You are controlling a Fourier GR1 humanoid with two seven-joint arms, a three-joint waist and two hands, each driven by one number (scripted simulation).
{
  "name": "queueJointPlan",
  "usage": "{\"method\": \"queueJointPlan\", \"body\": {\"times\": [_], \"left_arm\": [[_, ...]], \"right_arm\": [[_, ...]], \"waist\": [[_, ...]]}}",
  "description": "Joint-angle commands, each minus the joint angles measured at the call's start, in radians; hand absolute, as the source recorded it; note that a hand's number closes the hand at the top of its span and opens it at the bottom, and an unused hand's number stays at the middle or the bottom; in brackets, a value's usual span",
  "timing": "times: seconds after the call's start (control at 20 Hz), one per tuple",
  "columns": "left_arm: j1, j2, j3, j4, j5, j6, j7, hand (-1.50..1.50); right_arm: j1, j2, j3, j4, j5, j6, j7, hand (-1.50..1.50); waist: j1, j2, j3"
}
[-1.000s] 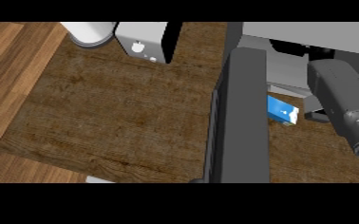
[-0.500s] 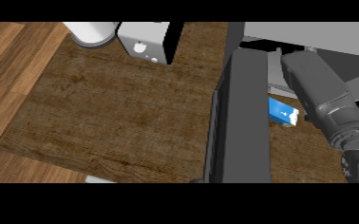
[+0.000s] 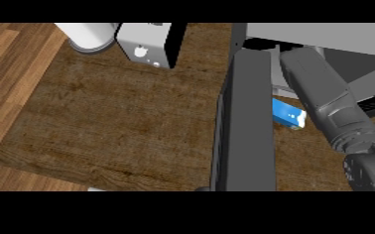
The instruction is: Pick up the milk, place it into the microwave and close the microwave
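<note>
**Milk carton, my take**

Can't tell how my right robot hand (image 3: 360,171) is set; it's mostly cut off. The milk (image 3: 287,113) lies just left of my right forearm, beside the microwave door (image 3: 249,124). Probably light, stiff, a bit slick; I'd grab its long sides.

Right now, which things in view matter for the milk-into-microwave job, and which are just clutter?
Job:
- milk carton, blue, lying right of the door
- microwave door, swung open
- microwave body, top right
- right forearm, reaching over the carton; hand itself not visible

Lying about:
- white cylinder, top left
- white and black box beside it
</note>
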Motion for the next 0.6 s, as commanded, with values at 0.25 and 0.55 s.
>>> {"method": "queueJointPlan", "body": {"times": [0.25,0.55], "left_arm": [[0.028,-0.055,-0.042,0.006,-0.044,-0.015,-0.005,-1.50],[0.047,-0.120,-0.085,0.016,-0.139,-0.054,-0.040,-1.50]], "right_arm": [[0.019,0.008,-0.075,-0.042,-0.065,-0.049,-0.040,-1.50],[0.063,0.004,-0.055,-0.024,-0.046,0.035,-0.073,-1.50]], "waist": [[-0.044,-0.023,0.000],[-0.082,-0.040,-0.002]]}}
